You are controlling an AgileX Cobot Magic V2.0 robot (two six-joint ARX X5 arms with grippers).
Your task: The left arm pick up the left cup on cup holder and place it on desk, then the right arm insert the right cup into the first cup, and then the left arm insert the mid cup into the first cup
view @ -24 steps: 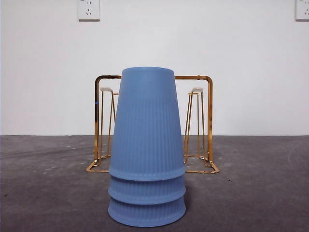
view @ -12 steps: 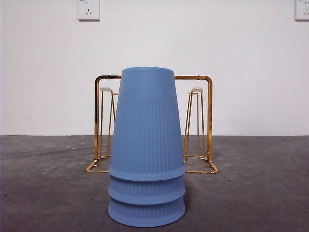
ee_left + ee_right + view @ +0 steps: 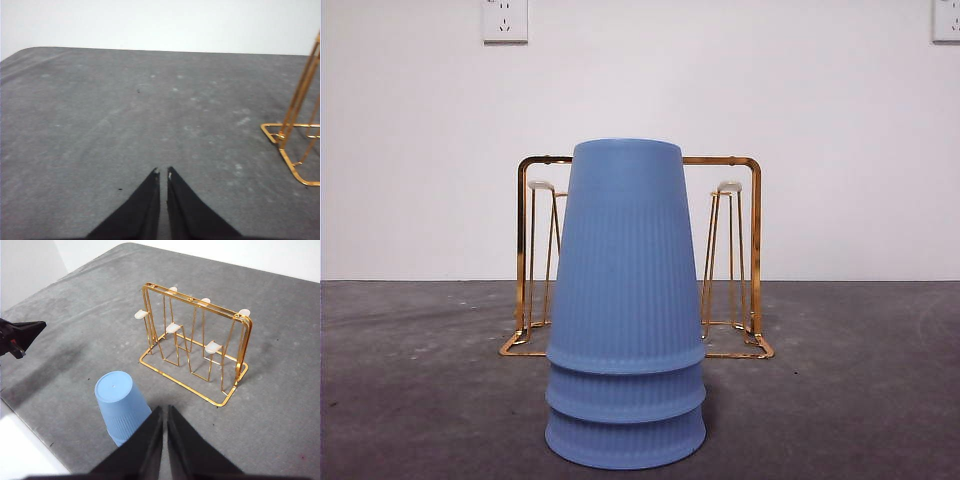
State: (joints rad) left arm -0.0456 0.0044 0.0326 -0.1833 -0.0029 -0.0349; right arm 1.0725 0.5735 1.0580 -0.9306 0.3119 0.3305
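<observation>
On the desk (image 3: 860,400), three blue cups (image 3: 625,300) stood nested upside down in one stack, just in front of the cup holder (image 3: 752,250), whose white-tipped prongs were bare. The left gripper (image 3: 163,172) hung over bare desk beside the holder's base, jaws nearly touching, holding nothing. The right gripper (image 3: 164,409) sat above the stack, jaws likewise narrow and empty.

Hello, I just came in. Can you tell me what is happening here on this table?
Nothing is being handled right now. Three blue cups stand upside down, nested into one stack, on the dark grey desk in front of the gold wire cup holder, whose prongs hold no cups. The left gripper hangs shut over bare desk beside the holder, and the right gripper is shut above the stack, touching nothing. The stacking looks finished.
</observation>
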